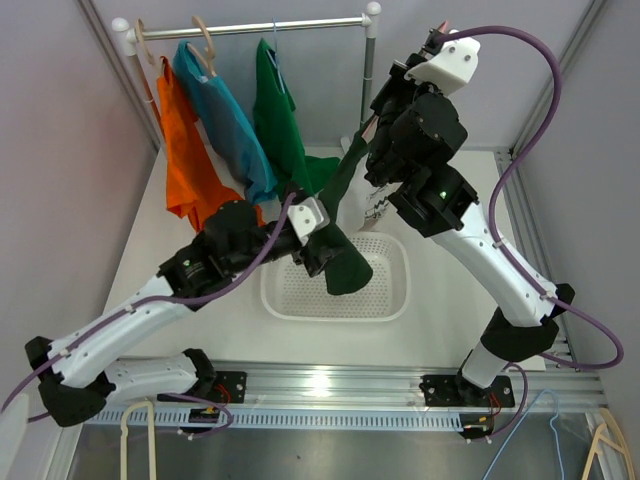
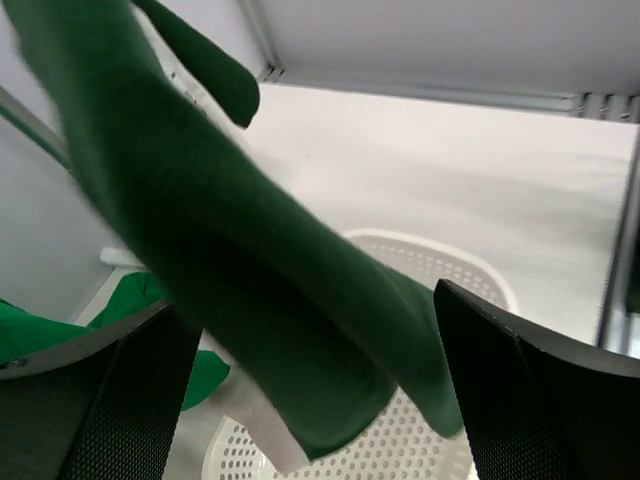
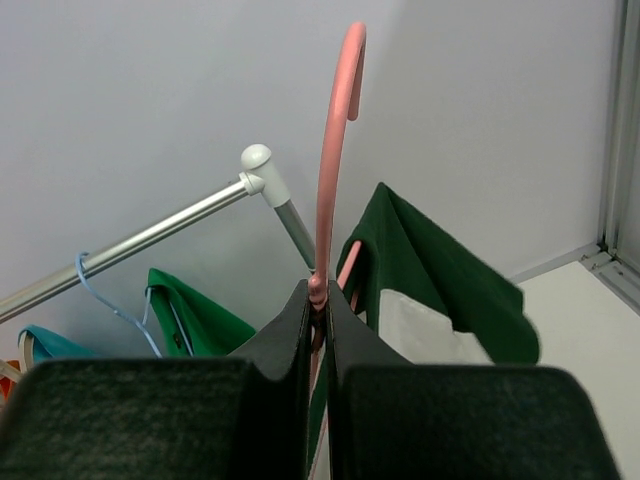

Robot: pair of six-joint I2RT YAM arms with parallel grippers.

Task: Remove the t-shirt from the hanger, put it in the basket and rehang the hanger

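A dark green t-shirt point(image 1: 345, 255) with a white patch hangs on a pink hanger point(image 3: 335, 150) over the white basket point(image 1: 400, 300). My right gripper point(image 3: 320, 290) is shut on the hanger's neck just below the hook and holds it up in the air, off the rack; it shows in the top view point(image 1: 378, 125). My left gripper point(image 2: 312, 300) is open, its fingers point(image 2: 530, 390) wide apart on either side of the shirt's lower part point(image 2: 250, 260). It also shows in the top view point(image 1: 318, 240) beside the shirt, above the basket's left rim.
The clothes rack rod point(image 1: 250, 28) at the back carries an orange shirt point(image 1: 185, 150), a teal shirt point(image 1: 225, 120) and a bright green shirt point(image 1: 280, 120) on hangers. The rack post point(image 1: 370, 60) stands by the right arm. Spare hangers point(image 1: 140, 430) lie at the front.
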